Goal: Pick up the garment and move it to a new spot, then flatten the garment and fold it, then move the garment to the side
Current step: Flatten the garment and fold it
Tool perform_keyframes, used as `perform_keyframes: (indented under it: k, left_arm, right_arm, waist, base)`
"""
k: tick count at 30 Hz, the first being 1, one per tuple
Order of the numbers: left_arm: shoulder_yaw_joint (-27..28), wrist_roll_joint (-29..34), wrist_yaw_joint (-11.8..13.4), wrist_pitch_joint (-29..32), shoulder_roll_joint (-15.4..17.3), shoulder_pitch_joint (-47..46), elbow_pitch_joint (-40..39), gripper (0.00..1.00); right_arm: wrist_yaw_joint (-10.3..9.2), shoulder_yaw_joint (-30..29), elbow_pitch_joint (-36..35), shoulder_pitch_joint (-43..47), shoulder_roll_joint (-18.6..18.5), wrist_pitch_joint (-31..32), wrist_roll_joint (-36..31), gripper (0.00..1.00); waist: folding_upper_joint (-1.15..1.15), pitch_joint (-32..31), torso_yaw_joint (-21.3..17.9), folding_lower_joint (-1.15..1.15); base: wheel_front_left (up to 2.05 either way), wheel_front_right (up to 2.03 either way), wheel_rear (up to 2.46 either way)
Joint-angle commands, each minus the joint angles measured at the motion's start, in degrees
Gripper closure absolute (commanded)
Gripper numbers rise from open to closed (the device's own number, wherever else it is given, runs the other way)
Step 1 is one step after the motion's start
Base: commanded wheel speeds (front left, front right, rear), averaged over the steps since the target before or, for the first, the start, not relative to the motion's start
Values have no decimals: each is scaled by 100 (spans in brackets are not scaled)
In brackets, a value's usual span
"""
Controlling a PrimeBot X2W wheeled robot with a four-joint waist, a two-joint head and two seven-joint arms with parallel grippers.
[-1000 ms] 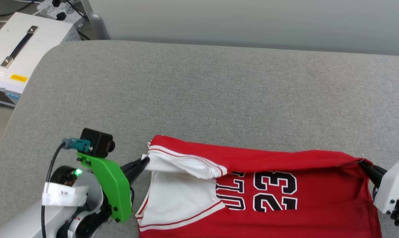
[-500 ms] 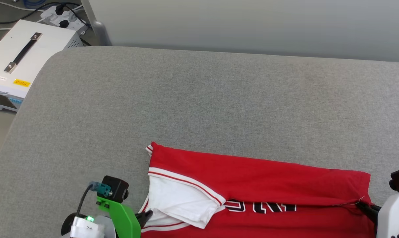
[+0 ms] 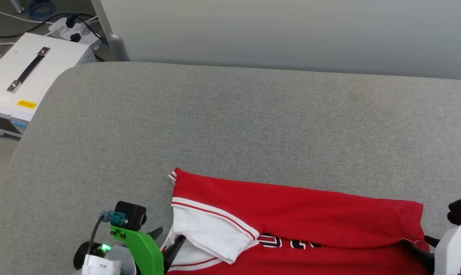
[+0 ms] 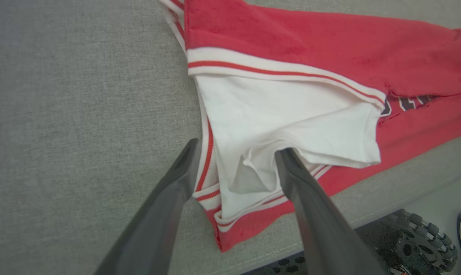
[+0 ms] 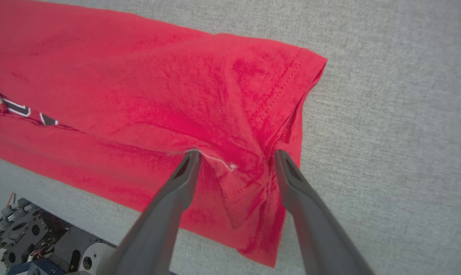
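Two grippers stand with their jaws spread wide, and neither pinches anything. Between the fingers of the left gripper lies the loose white sleeve end of the garment, with a small fold of it puckered up just inside the tips. The stripe trim runs close along the inner side of one finger. Between the fingers of the right gripper lies a rumpled red corner of the same garment, and a short white thread curls in the gap. Behind each pair of fingers, past the near edge of the grey cloth surface, part of the wheeled base shows.

Beyond the tips, the garment lies flat along the near edge of the surface, stretched from one gripper to the other. A red flap is folded down over the chest, so only a thin strip of the dark white-outlined lettering peeks out below its edge. The white sleeve end lies over the red cloth on the left gripper's side.

Farther out from the jaws, the bare grey cloth runs on to a pale wall. Well off beyond the left gripper's outer side, below the surface's rounded corner, sit a white box with a dark handle and a power strip with plugs in it.
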Motion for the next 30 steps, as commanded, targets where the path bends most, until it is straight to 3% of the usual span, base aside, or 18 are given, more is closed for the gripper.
perform_keyframes:
  k: [1, 6, 10, 16, 22, 30]
  left_arm:
    - [121, 60, 41, -185, -36, 9, -30, 0]
    - [569, 197, 312, -1030, -56, 1, -196, 0]
    - [1006, 278, 566, -1823, -175, 33, -408, 0]
    - [1411, 843, 711, -2174, -263, 100, -504, 0]
    - [1954, 1417, 574, -2200, -521, 408, -466, 0]
    - [2430, 1619, 173, -2201, -874, 655, -344, 0]
  right_arm:
    - [-3, -108, -64, 75, 38, 66, 21, 0]
    - [-3, -749, -183, 169, 356, 610, -148, 0]
    - [-3, -1285, -462, 200, 843, 1154, -495, 0]
    - [-3, -1978, -791, 154, 1594, 1592, -1132, 0]
    - [-3, -2580, -627, -13, 2246, 1708, -1774, 0]
    - [-3, -3133, 2, -242, 2594, 1450, -2511, 0]
  waist:
    - [0, -87, -19, 0]
    - [0, -141, -43, 0]
    - [0, -116, -34, 0]
    - [0, -7, 36, 0]
    - [0, 123, 130, 0]
    - [0, 318, 244, 0]
  base:
    - [0, 0, 0]
    - [0, 0, 0]
    - [0, 0, 0]
    - [0, 0, 0]
    - [0, 0, 0]
    - [0, 0, 0]
